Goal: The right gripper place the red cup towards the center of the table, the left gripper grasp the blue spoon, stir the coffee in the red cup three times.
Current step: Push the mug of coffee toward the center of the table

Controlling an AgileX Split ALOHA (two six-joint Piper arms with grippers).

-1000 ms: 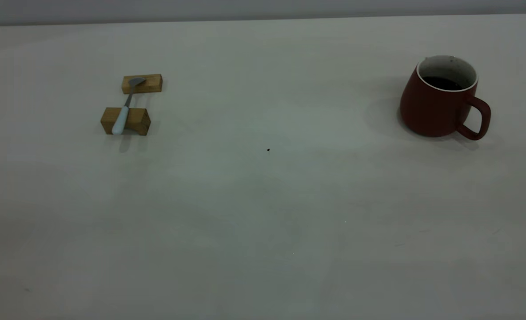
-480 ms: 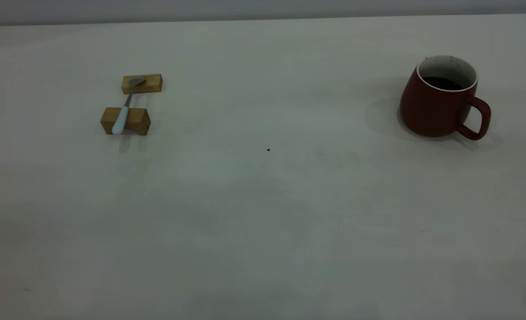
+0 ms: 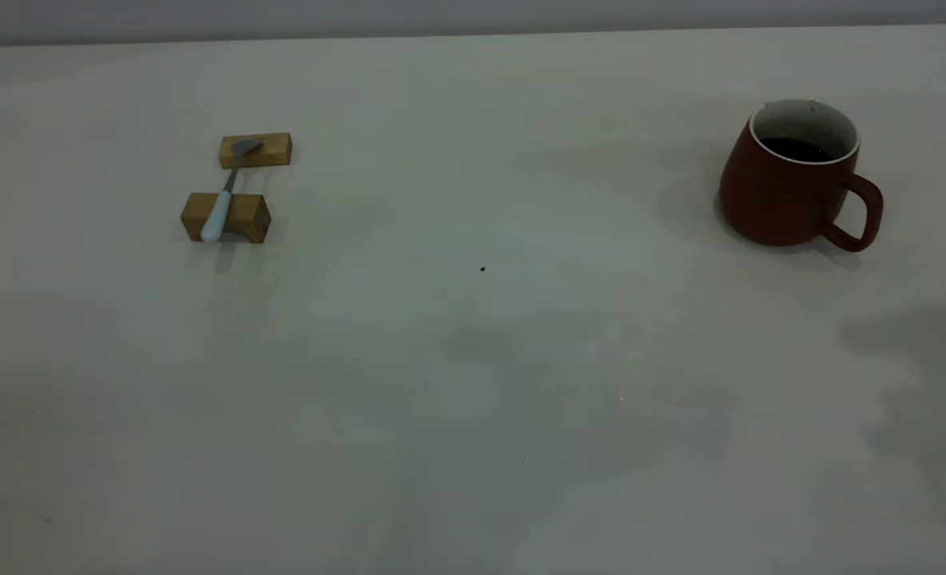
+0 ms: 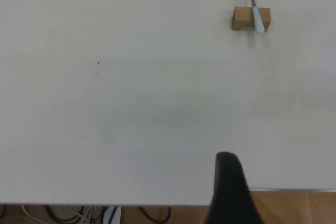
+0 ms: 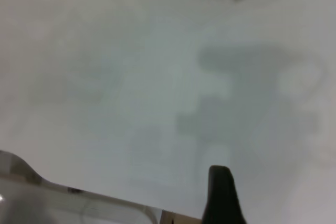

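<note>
Only a dark part of the left gripper (image 4: pixel 229 182) shows in its wrist view, over the table's (image 3: pixel 473 399) edge; whether it is open or closed cannot be told. That view also takes in cables (image 4: pixel 79 214) and a wooden floor (image 4: pixel 294 205) past the edge. The right gripper (image 5: pixel 220 192) likewise shows one dark part above the table near an edge, its state unreadable. Neither gripper appears in the exterior view, only a broad shadow (image 3: pixel 912 375) by the right edge.

The red cup (image 3: pixel 777 192) stands upright near the far right corner, handle toward the right edge; its coffee (image 3: pixel 796 149) shows only from outside, the right wrist view catching just a red sliver. The blue spoon (image 3: pixel 219 212) lies across two wooden blocks (image 3: pixel 256 151) toward the left edge, well apart from the cup. A dark speck (image 3: pixel 482 269) sits mid-table.
</note>
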